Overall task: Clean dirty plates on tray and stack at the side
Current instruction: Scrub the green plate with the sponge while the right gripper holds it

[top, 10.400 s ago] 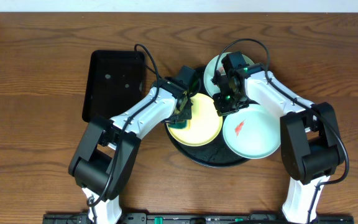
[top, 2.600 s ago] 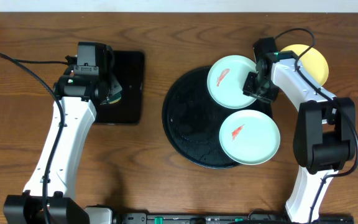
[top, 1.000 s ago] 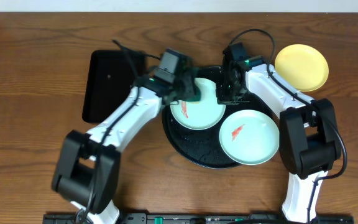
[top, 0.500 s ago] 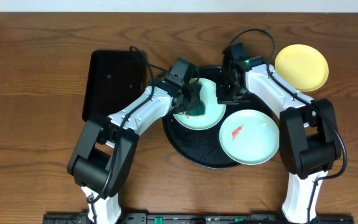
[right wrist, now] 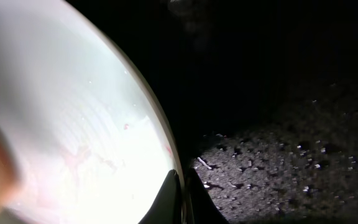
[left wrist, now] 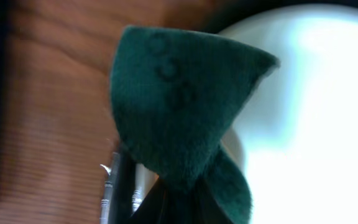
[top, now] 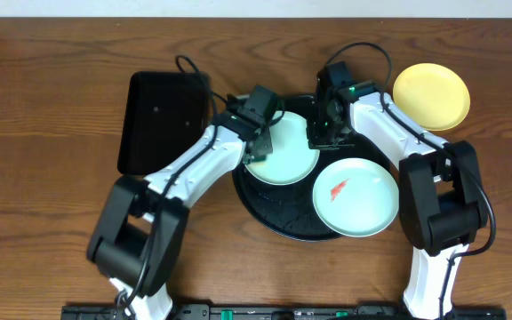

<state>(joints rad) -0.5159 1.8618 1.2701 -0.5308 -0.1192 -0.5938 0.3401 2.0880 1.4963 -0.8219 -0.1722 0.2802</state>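
A mint-blue plate (top: pixel 287 153) lies on the left part of the round black tray (top: pixel 278 220); no smear shows on it from overhead, and faint pink streaks remain in the right wrist view (right wrist: pixel 61 124). My left gripper (top: pixel 258 142) is shut on a dark green cloth (left wrist: pixel 179 106), which is at the plate's left edge. My right gripper (top: pixel 318 133) is shut on the plate's right rim (right wrist: pixel 182 193). A second mint-blue plate (top: pixel 356 196) with a red smear lies on the tray's right part. The pale yellow plate (top: pixel 430 96) lies on the table, right of the tray.
A smaller rectangular black tray (top: pixel 163 120) lies on the wooden table left of the round tray. Crumbs speckle the round tray's floor (right wrist: pixel 291 155).
My left gripper has moved the cloth to the plate's left edge. The red smear seen a second ago no longer shows from overhead. My right gripper has stayed on the rim.
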